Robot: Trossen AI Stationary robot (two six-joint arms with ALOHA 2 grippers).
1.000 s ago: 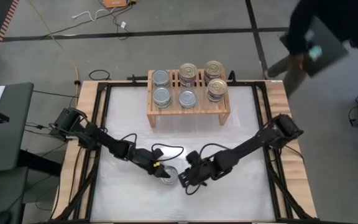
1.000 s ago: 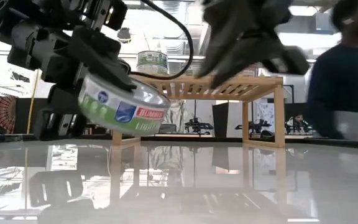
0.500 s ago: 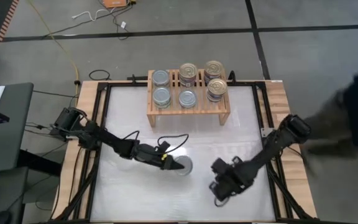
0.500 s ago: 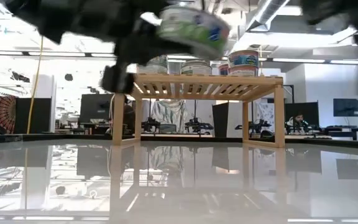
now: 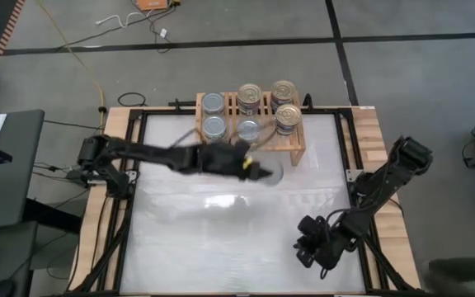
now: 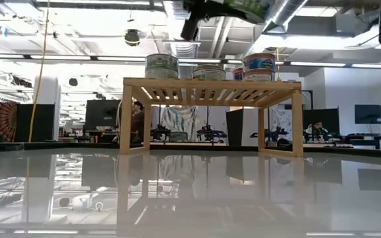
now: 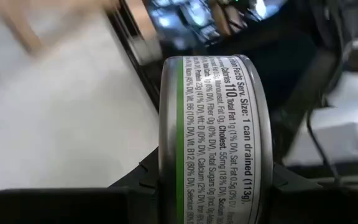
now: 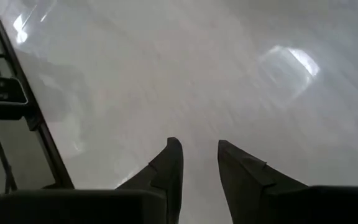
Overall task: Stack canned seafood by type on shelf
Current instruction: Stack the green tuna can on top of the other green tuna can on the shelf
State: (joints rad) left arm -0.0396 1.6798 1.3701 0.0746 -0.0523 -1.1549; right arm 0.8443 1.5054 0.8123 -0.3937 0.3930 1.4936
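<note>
Round flat metal tin with white label and green stripe (image 7: 209, 140), gripped on edge between the left gripper (image 5: 258, 172) jaws, nutrition text readable on its side. In the high view it is held just off the front right of the low light-wood slatted shelf (image 5: 299, 142). Six stacks or single tins on the shelf top: three silver-grey-topped (image 5: 213, 126), three gold-topped (image 5: 250, 96), the gold ones stacked higher. Right gripper (image 8: 196, 163) near the white table's (image 5: 221, 247) front right corner, fingers slightly apart, nothing between them.
</note>
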